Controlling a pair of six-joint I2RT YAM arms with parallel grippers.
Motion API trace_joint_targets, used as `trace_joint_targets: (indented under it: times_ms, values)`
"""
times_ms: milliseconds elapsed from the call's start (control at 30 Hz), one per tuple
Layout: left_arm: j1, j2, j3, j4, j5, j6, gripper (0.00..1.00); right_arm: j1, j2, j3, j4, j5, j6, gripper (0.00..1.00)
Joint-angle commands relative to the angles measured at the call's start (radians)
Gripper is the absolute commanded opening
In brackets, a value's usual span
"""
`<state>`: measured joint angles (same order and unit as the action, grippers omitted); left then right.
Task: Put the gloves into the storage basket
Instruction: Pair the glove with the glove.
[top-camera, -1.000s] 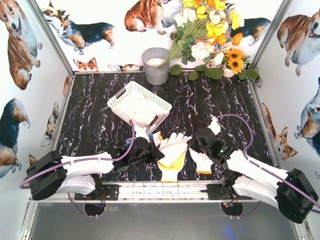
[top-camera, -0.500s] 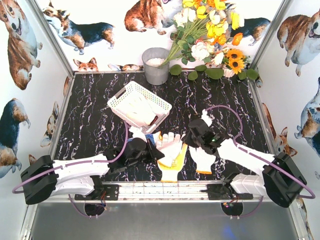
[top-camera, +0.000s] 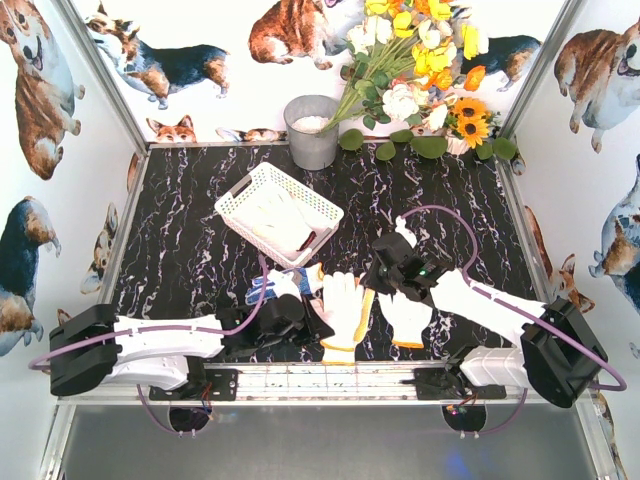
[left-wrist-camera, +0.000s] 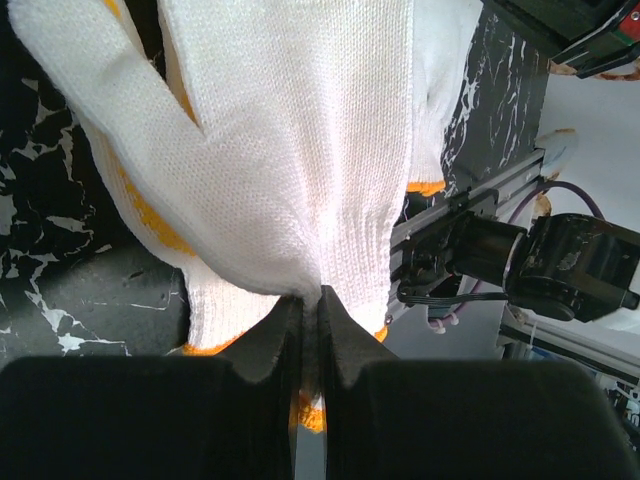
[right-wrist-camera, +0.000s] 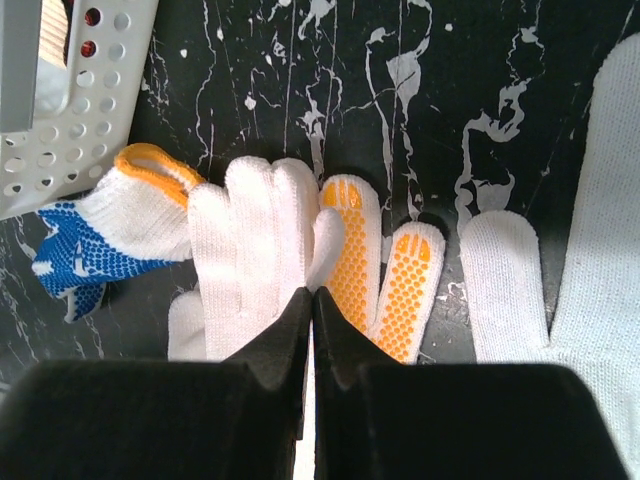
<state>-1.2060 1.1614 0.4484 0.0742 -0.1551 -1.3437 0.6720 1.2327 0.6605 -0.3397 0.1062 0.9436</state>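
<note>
Gloves (top-camera: 405, 318) crowd the desk's (top-camera: 180, 250) lower centre as the left pincer (left-wrist-camera: 312, 298) clamps one white glove (left-wrist-camera: 300, 150) by its cuff, seemingly bound for the storage basket (top-camera: 240, 184); the right pincer (right-wrist-camera: 311, 296) is pressed together.

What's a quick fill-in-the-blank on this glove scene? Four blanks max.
1. The left hand pinches the plain white knit glove by its ___.
2. The white knit glove with blue dots lies beside the white perforated plastic ___.
3. The grip dots on the third white knit glove, peeking out beside the plain one, are ___.
4. The grey metal bucket stands beside a bouquet of ___.
Missing words: cuff; basket; orange; flowers.
</note>
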Motion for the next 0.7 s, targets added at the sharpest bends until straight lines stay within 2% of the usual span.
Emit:
trace_joint_targets:
  times_ms: [0, 267, 400, 667]
  values:
    - [-0.02, 0.01, -0.018, -0.001, -0.026, -0.033, 0.0, -0.005, -0.012, 0.035, 0.0, -0.008, -0.009, 0.0]
    - [-0.047, 0.063, -0.036, 0.015, -0.029, -0.036, 0.0, -0.005, -0.062, -0.043, 0.017, -0.035, 0.025, 0.0]
    - [-0.049, 0.096, -0.052, 0.076, -0.01, -0.038, 0.0, -0.005, -0.073, -0.079, 0.034, -0.047, 0.042, 0.0]
    - [-0.052, 0.138, -0.051, 0.111, 0.0, -0.04, 0.0, -0.005, -0.073, -0.077, 0.035, -0.045, 0.037, 0.0]
